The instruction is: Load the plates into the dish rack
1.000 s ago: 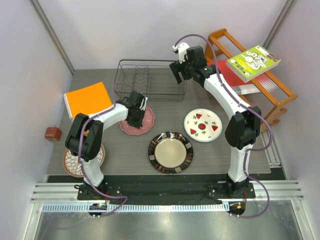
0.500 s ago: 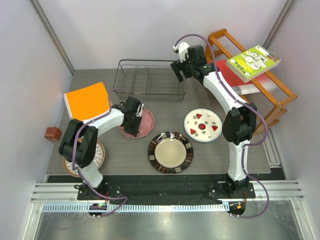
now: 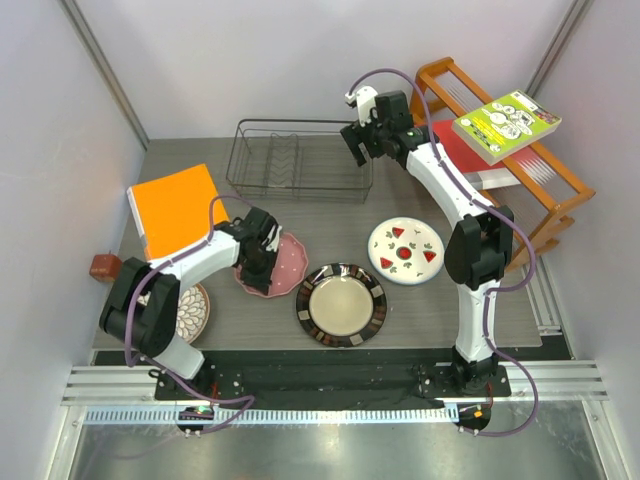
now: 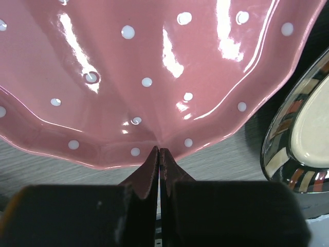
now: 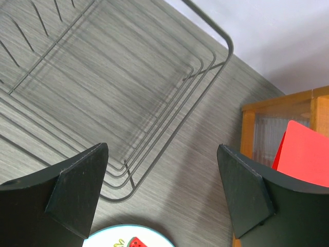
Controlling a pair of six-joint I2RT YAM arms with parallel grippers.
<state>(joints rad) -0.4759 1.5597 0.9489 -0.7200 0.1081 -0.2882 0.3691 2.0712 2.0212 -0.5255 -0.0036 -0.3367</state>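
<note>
You're on the first plate. Your left end effector (image 4: pixel 159 157), fingers together, touches the rim of the pink scalloped dotted plate (image 4: pixel 144 62) on the table (image 5: pixel 200 170), apart from the black wire dish rack (image 5: pixel 226 49). Your right end effector (image 5: pixel 162 149) hangs open over the rack's corner. Next, secure the rim and lift.

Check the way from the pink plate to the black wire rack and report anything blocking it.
Nothing visible blocks it. Only bare table lies between the pink plate and the empty dish rack. The orange book lies left of that line. The left gripper is shut at the plate's rim.
</note>
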